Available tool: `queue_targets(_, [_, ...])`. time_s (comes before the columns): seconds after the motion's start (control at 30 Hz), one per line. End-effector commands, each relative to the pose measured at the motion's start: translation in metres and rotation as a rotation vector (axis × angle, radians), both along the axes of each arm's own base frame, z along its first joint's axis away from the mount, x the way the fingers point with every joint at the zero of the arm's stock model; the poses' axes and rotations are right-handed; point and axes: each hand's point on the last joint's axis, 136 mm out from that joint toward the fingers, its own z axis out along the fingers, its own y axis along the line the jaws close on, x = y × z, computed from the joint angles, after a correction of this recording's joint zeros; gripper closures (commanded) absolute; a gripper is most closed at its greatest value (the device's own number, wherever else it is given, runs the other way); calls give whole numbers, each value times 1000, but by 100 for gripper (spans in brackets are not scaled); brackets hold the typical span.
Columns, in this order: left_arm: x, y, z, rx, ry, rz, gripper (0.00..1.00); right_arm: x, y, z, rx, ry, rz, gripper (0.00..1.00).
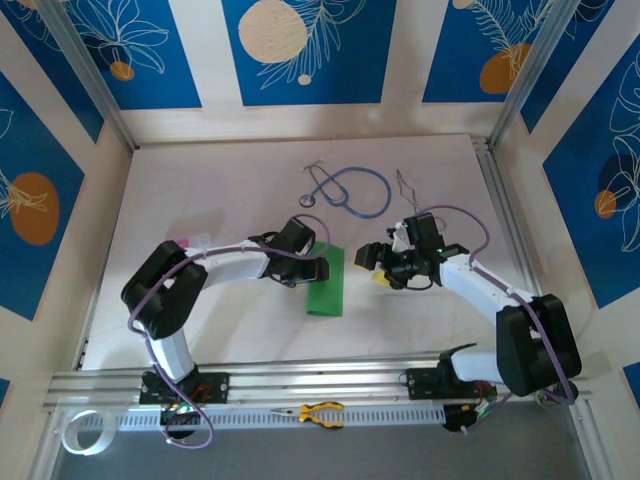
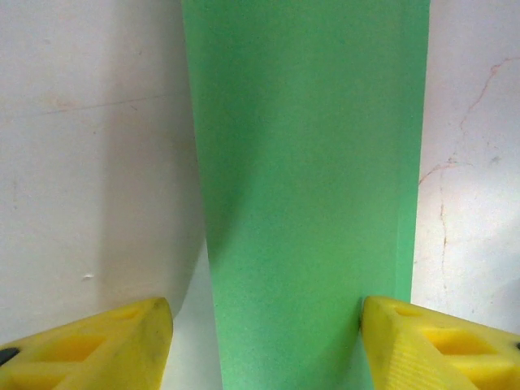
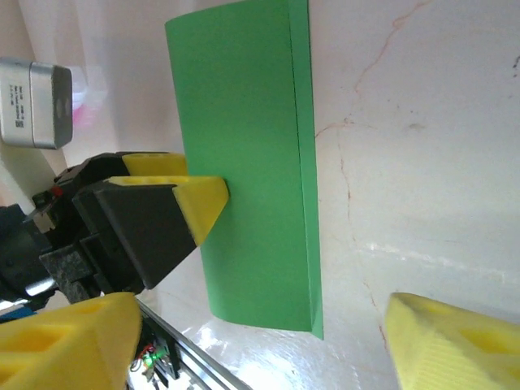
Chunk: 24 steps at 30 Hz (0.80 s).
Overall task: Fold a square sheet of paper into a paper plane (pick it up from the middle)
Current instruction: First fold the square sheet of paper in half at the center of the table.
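Note:
The square sheet of paper (image 1: 327, 285) is bright green and lies folded in half as a long rectangle mid-table. Its upper layer (image 3: 244, 162) bows up off the lower one along the left side. My left gripper (image 1: 318, 262) is open at the sheet's far left part. In the left wrist view the green strip (image 2: 309, 162) runs between the jaws of the left gripper (image 2: 266, 341); the right fingertip (image 2: 406, 333) touches its edge and the left one stands apart. My right gripper (image 1: 375, 266) hovers open just right of the sheet, holding nothing (image 3: 264, 345). The paper plane is out of view.
A blue stethoscope (image 1: 350, 190) lies at the back, a thin wire piece (image 1: 405, 185) to its right. A small pink and white piece (image 1: 190, 241) sits by the left arm. Yellow-handled pliers (image 1: 320, 412) and a tape roll (image 1: 85, 432) lie past the near rail (image 1: 300, 380).

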Motion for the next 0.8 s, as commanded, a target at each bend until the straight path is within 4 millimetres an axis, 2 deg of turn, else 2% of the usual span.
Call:
queue_targets(0.0, [0,-2,-2,5,20,-44,35,-4,7,-3,29,21,22,28])
queue_targets(0.27, [-3,-2,-6,24,46,-71,34,-4,12,-13,35,67,32,48])
queue_targets(0.53, [-10,-3,-15,12,78,-67,32,-2,27,-20,94,105,59,81])
queue_targets(0.77, [-11,-3,-19,20,85,-76,31,0,24,-36,39,150,18,85])
